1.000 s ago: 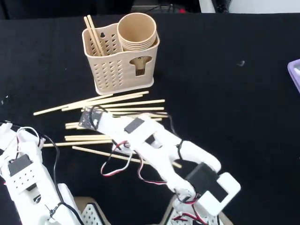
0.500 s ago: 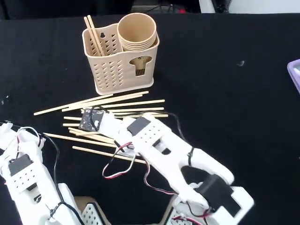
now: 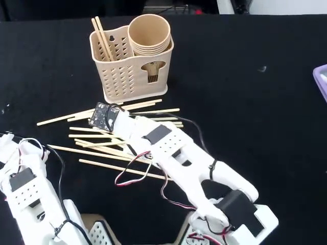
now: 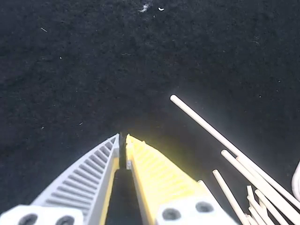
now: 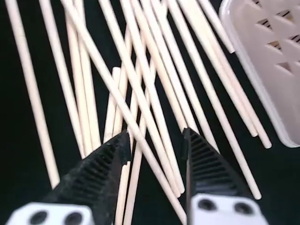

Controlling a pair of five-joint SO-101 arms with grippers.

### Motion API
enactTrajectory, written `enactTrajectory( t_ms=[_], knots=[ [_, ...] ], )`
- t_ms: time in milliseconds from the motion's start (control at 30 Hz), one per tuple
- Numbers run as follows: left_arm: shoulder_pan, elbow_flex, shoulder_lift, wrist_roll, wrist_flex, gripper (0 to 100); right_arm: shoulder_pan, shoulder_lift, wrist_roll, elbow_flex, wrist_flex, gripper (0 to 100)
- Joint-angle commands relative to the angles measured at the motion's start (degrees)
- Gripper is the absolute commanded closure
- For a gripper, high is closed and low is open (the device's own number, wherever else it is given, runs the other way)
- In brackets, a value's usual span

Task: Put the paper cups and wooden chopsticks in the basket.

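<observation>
A beige basket (image 3: 134, 76) stands at the back of the black table, its corner (image 5: 272, 56) also in the right wrist view. A stack of paper cups (image 3: 149, 31) sits in its right compartment and two chopsticks (image 3: 102, 37) lean in its left one. Several loose wooden chopsticks (image 3: 97, 149) lie scattered in front of it. My right gripper (image 5: 154, 136) hangs open just above the pile, with a few chopsticks (image 5: 140, 93) running between its fingers. My left gripper (image 4: 123, 138) is shut and empty over bare cloth, left of the chopstick ends (image 4: 211, 131).
The right arm (image 3: 173, 153) stretches from the front edge across the pile and hides part of it. The left arm (image 3: 23, 186) sits at the front left corner. A purple object (image 3: 322, 76) pokes in at the right edge.
The right arm has pushed forward toward the basket over the pile. Some chopsticks near the front have shifted from level to slanted. The left arm has stayed still.
</observation>
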State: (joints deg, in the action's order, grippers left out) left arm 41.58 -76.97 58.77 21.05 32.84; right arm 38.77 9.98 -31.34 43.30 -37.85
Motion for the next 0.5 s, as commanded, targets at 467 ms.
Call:
enactTrajectory(
  t_ms=[467],
  knots=[
    [0.04, 3.38, 1.05, 0.44, -0.18, 97, -0.70, -14.55, -2.37, -7.87, 1.93, 81.8]
  ],
)
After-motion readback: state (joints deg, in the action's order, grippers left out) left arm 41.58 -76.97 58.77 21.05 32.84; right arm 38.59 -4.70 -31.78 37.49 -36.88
